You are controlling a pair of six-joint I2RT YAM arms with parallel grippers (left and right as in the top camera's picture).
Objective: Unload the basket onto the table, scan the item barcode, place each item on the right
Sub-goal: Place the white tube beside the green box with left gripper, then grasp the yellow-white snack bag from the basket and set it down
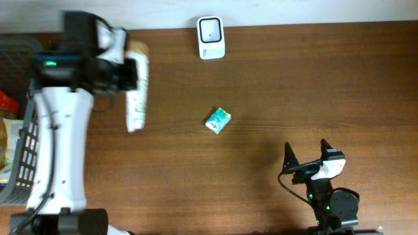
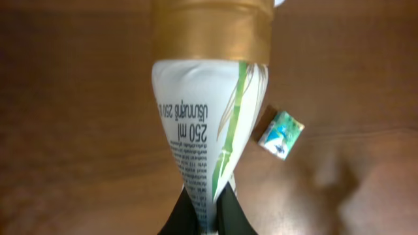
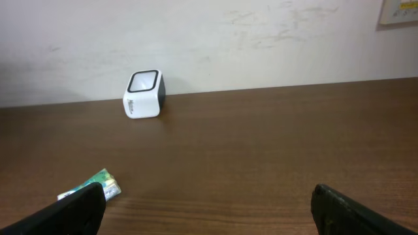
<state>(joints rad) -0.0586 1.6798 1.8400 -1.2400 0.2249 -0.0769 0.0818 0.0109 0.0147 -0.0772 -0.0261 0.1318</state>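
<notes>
Wooden bench [image 1: 294, 78] | step: item gripped | left tool [image 2: 208, 219] pinching tube [image 2: 202, 111] by middle of body | right tool [image 1: 305, 149] spread | next: release tube onto table

Table [image 1: 326, 85]: dark brown wood, grain running left to right, filling the overhead view.
Wall [image 3: 274, 46]: off-white, scuffed and smudged, meeting the table's far edge.
Wall plate [image 3: 400, 12]: pale, far right, cut off by the frame.
Light: soft and even, faint sheen on the wood.
</notes>
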